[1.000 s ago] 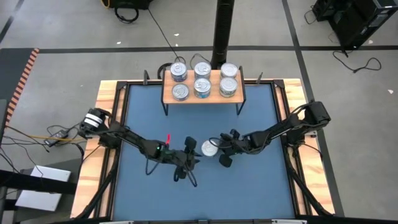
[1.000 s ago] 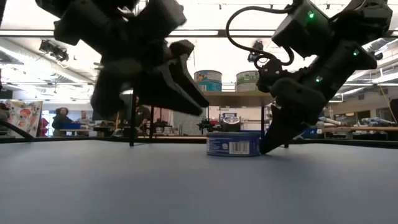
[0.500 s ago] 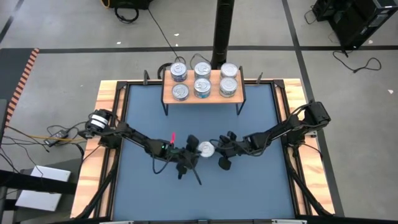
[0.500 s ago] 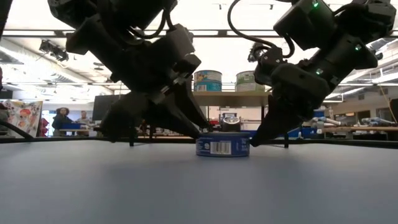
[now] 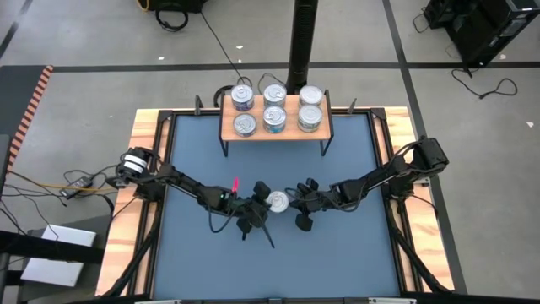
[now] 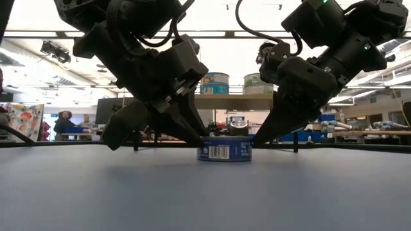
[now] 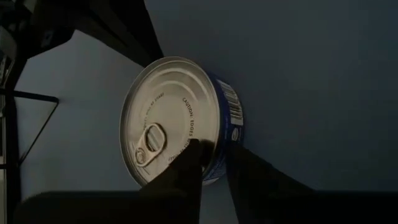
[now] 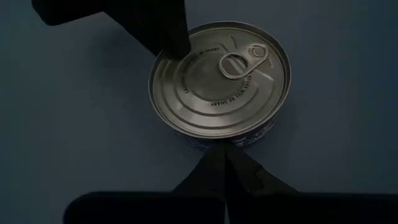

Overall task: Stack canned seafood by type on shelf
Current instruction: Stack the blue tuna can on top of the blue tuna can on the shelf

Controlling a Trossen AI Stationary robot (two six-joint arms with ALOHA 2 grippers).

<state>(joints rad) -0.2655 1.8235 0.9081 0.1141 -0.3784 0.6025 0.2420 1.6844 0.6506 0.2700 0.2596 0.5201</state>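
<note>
One tin of canned seafood, silver pull-tab lid and blue side label, stands flat on the blue mat between my two grippers. My left gripper is at its left side with only a narrow gap between the fingers. My right gripper is shut at its right side. The shelf, a light-wood board on black legs, stands at the far edge. It carries several other tins, some stacked, each flat on the board or on a tin. My left gripper slants down from the table's left. One fingertip lies over the lid's edge; the other finger stands outside the wall, with the rim in the gap. The tin stays flat on the mat. My right gripper meets the tin's side wall with its shut fingertips, slanting down from the table's right. In the low view the tips meet the tin's upper right edge. The tin rests flat on the mat.
The blue mat has raised wooden edges on its left and right sides. The shelf's black legs stand on the mat's far part. The low view shows a room with people far behind the table.
My right gripper has moved toward the table's left with its shut tips against the tin, and the tin has slid a little leftward along the mat. My left gripper has moved down, up to the tin's left side.
</note>
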